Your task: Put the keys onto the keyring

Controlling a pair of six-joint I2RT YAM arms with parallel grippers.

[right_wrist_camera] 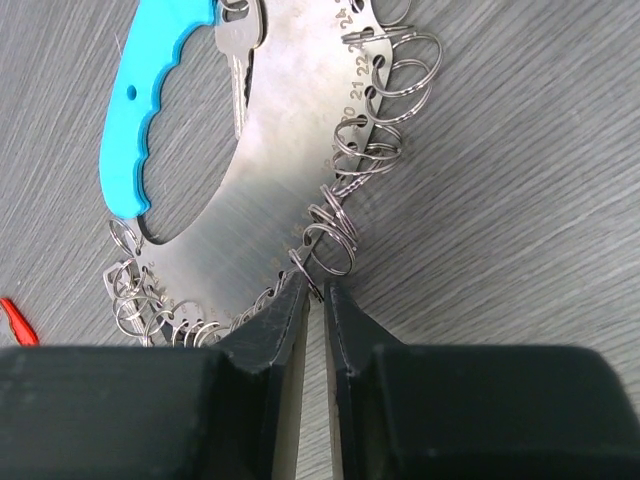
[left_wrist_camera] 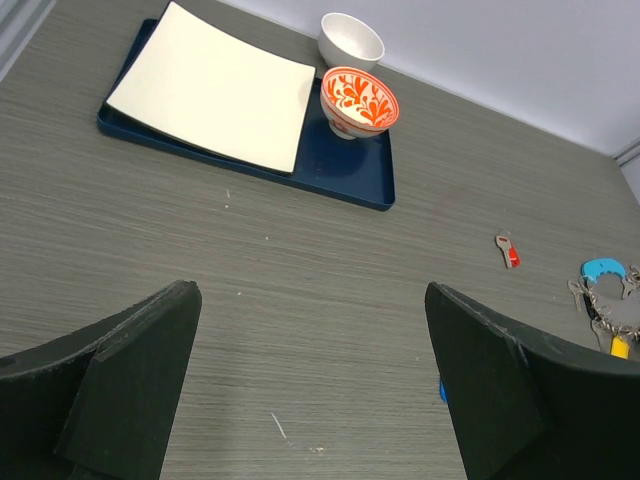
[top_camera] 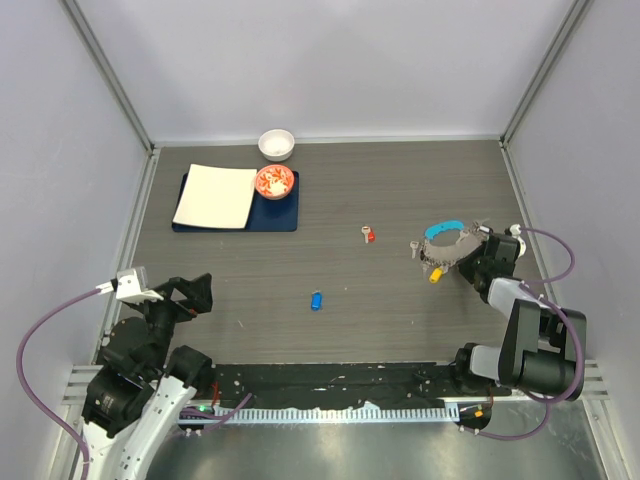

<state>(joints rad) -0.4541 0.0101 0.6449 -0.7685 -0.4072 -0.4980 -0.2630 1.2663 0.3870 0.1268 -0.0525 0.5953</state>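
Note:
The keyring [top_camera: 450,247] lies at the table's right: a curved metal plate [right_wrist_camera: 250,180] with a light-blue strip [right_wrist_camera: 150,110], several small split rings, a silver key and a yellow tag [top_camera: 435,276]. My right gripper [top_camera: 476,256] is shut on the plate's ringed edge; in the right wrist view [right_wrist_camera: 315,290] one small ring sits between the tips. The red key [top_camera: 369,235] lies left of the keyring and shows in the left wrist view [left_wrist_camera: 509,251]. The blue key [top_camera: 316,300] lies mid-table, mostly hidden behind a finger [left_wrist_camera: 441,390]. My left gripper [top_camera: 193,292] is open and empty [left_wrist_camera: 310,300].
A navy tray [top_camera: 280,217] at the back left holds a white square plate [top_camera: 216,196] and a red-patterned bowl [top_camera: 274,181]. A white bowl [top_camera: 276,144] stands behind it. Grey walls enclose the table.

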